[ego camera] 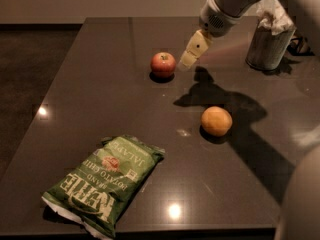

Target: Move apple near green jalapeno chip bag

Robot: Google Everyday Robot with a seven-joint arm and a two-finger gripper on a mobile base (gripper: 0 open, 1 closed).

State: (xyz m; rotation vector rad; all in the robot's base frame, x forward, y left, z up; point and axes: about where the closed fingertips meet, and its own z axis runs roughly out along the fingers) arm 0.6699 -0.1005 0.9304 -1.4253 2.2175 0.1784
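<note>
The apple [163, 64], small, round and red, sits on the dark table [100, 99] toward the back middle. The green jalapeno chip bag [105, 181] lies flat near the table's front left edge, well apart from the apple. My gripper [192, 52] hangs from the arm that comes in from the upper right. It is just right of the apple and slightly above the table, not touching it.
An orange round fruit [216, 121] lies right of centre. A grey metal cup [265, 46] holding crumpled white paper stands at the back right. The table's left edge drops to a dark floor [30, 84].
</note>
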